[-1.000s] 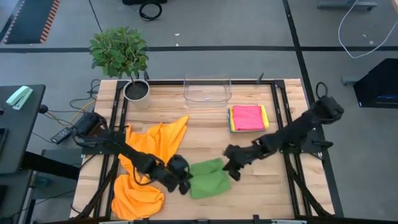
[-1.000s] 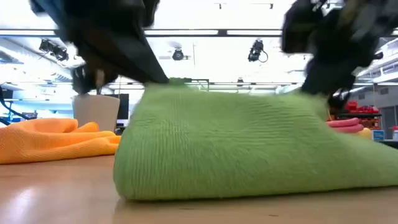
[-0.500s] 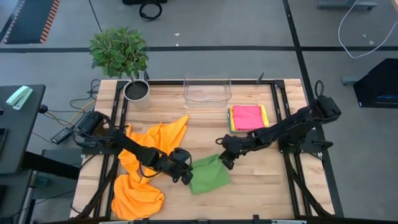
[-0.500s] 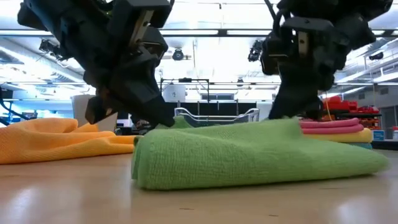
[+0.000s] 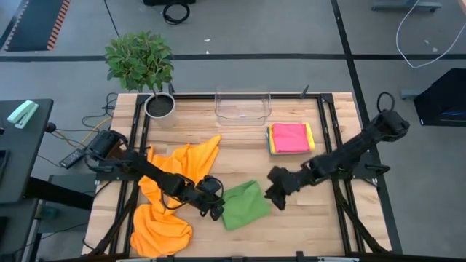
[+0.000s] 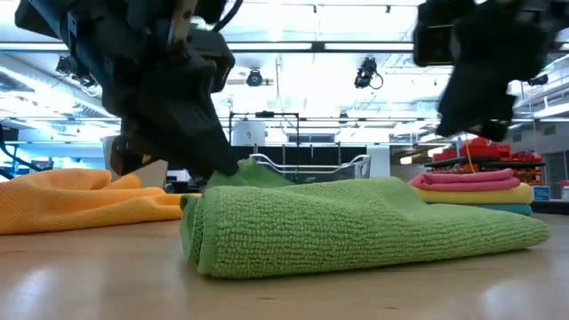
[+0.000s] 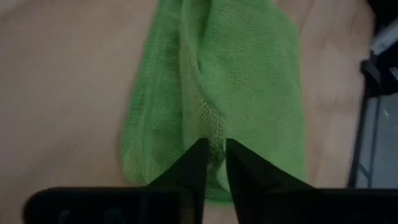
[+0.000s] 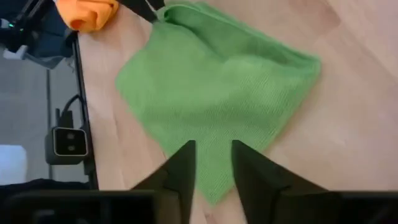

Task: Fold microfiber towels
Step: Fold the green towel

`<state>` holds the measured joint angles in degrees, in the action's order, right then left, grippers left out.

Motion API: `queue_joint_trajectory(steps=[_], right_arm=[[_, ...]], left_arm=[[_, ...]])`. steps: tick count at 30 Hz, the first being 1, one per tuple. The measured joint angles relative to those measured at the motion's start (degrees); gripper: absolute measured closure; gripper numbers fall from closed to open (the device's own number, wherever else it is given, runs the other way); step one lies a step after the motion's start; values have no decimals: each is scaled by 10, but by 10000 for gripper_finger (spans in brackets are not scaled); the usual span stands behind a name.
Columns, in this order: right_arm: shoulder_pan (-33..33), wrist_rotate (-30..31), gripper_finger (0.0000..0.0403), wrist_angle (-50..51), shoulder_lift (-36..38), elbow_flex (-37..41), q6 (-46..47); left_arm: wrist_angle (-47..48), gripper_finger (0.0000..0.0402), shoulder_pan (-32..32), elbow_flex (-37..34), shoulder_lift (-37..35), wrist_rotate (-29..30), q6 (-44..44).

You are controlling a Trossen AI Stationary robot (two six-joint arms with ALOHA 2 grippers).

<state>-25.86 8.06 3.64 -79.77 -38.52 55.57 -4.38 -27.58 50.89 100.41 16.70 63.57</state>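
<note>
A green towel [image 5: 244, 206] lies folded on the table's near middle; it also fills the low view [image 6: 356, 222]. My left gripper [image 5: 217, 212] is at its left edge, with a raised fold between the narrowly parted fingertips [image 7: 214, 152]. My right gripper [image 5: 274, 200] hangs open just right of the towel and above it, with nothing between its fingers [image 8: 213, 155]. Loose orange towels [image 5: 175, 175] lie spread and crumpled at the left. A folded stack with a pink towel [image 5: 290, 138] on top sits at the far right. My left gripper has a small raised fold at the green towel's left edge [image 7: 210, 127] between its two fingertips. The fingers slant down from the table's left. The cloth peaks up to the fingers [image 6: 252, 167], and the remainder of the towel lies flat on the table. How many layers, I cannot tell.
A clear plastic bin [image 5: 243, 108] stands at the far edge's middle, and a potted plant [image 5: 159, 105] at the far left corner. Bare wood lies near and right of the green towel. Black frame rails [image 5: 331, 145] run along both sides.
Both grippers have laid down the green towel, which stood raised a second ago; it now lies low and flat on the table. My right gripper went to the towel's far corner, then let go and rose a little, staying close to the towel.
</note>
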Motion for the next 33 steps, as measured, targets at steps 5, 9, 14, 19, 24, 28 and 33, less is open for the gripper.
queue_joint_trajectory(steps=[5, 9, 14, 19, 24, 28, 33], right_arm=[[-45, 14, 386, -72, -56, 0, 13], [-59, 13, 395, -104, -100, 0, 36], [-58, 14, 396, -118, -131, 0, 56], [-58, 18, 397, -119, -130, 0, 58], [-58, 21, 397, -127, -128, 0, 61], [-58, 22, 397, -127, -128, 0, 68], [-58, 23, 398, -127, -128, 0, 68]], left_arm=[[44, 290, 5, 1, -38, -16, -28], [63, 272, 9, 0, -76, -15, -77], [14, 269, 13, 31, -60, -40, -229], [89, 270, 39, 71, -3, -70, -282], [94, 240, 67, 77, 23, -123, -316], [97, 215, 71, 78, 33, -156, -331], [113, 203, 71, 77, 53, -169, -331]])
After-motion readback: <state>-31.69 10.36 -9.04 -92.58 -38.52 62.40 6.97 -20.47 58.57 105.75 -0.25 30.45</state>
